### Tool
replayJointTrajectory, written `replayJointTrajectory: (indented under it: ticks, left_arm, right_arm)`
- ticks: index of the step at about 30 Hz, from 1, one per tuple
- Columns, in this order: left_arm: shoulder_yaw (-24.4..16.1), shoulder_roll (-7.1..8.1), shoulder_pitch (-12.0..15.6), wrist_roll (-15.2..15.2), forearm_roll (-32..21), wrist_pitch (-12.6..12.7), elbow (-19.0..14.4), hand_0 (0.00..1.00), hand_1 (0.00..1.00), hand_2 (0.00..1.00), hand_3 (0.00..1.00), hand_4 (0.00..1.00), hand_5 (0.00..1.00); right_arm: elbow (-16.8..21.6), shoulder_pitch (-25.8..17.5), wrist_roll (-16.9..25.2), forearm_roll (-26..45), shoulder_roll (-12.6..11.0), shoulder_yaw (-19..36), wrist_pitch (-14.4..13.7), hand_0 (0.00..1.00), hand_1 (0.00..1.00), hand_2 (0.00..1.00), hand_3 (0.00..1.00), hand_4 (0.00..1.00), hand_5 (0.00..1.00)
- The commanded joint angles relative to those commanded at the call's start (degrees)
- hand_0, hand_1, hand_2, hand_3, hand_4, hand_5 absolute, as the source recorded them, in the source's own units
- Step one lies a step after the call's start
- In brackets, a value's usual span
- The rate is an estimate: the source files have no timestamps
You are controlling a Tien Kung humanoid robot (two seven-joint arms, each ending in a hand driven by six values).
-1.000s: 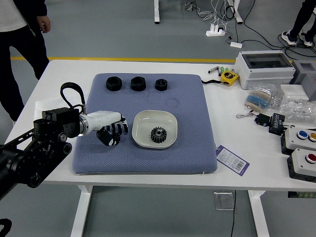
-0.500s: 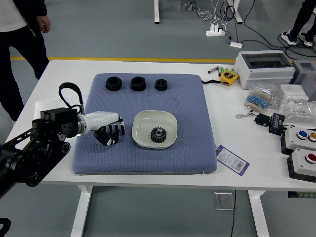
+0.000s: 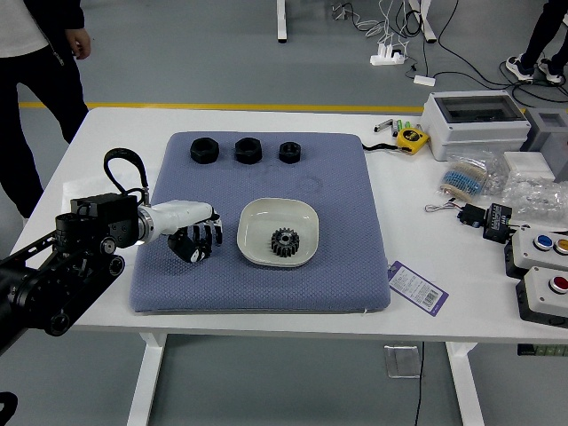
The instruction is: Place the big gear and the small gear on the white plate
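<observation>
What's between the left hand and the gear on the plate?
In the head view, a narrow bare strip of blue mat, then the white plate's near side and bare floor, lie between the left hand and the gear.

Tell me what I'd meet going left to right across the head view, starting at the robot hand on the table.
Robot hand, white plate with a dark toothed gear, purple-and-white tag, black block, box with a red button.

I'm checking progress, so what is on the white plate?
One black gear sits on the plate, toward the edge nearer the robot. The patch of plate directly beneath the gear is covered and cannot be seen.
</observation>
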Motion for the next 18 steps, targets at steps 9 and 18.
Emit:
replayJointTrajectory:
  ticks: [9, 18]
  left_arm:
    - [-0.09, 0.06, -0.14, 0.07, 0.31, -0.2, -0.69, 0.247, 0.389, 0.435, 0.528, 0.567, 0.002]
    - [-0.67, 0.26, -0.41, 0.24, 1.14, -0.09, -2.46, 0.24, 0.372, 0.42, 0.517, 0.553, 0.002]
  right_arm:
    - [0.01, 0.02, -0.02, -0.08, -0.02, 0.02, 0.0, 0.681, 0.673, 0.746, 0.628, 0.822, 0.743]
    - [0.0, -0.08, 0.0, -0.09, 0.0, 0.09, -0.04, 0.681, 0.673, 0.746, 0.628, 0.822, 0.743]
